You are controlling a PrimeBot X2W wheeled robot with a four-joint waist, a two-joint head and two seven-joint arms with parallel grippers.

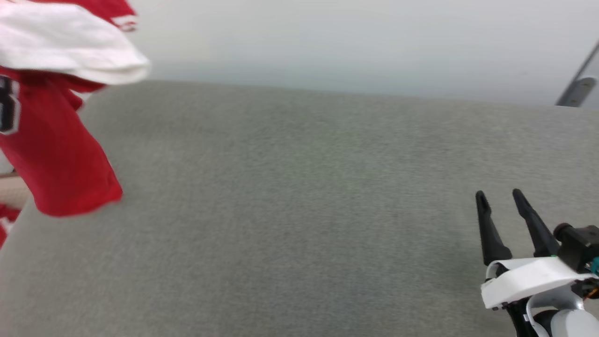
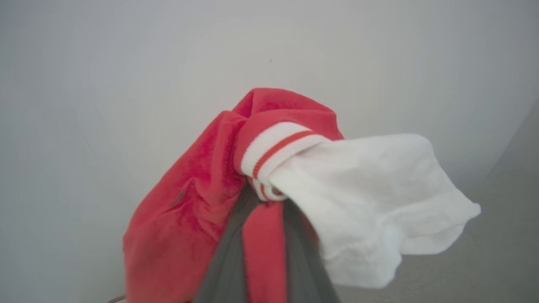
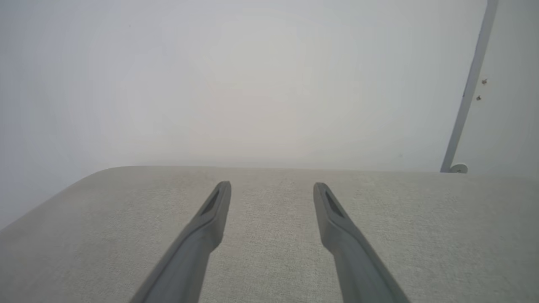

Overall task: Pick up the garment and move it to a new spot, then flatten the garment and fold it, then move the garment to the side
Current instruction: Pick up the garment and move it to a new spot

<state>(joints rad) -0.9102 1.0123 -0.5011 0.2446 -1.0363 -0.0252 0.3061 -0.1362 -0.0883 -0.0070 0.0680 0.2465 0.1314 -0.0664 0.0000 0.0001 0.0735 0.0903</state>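
The garment (image 1: pixel 61 154), a red jersey with a white sleeve and part of a black letter, hangs in the air at the far left of the head view, above the grey padded surface. In the left wrist view my left gripper (image 2: pixel 265 198) is shut on the garment (image 2: pixel 189 219), its two dark fingers (image 2: pixel 229 261) pinching bunched red cloth beside the red-striped white trim, and the white sleeve (image 2: pixel 379 202) droops to the right. My right gripper (image 1: pixel 500 195) stands open at the lower right over bare surface, and its fingers (image 3: pixel 210 210) hold nothing.
The grey fabric-covered surface (image 1: pixel 299 210) spreads across the whole head view, with a pale wall (image 1: pixel 355 42) behind its far edge. A grey metal strut (image 1: pixel 578 79) leans at the far right. A bit of beige and red shows at the left edge.
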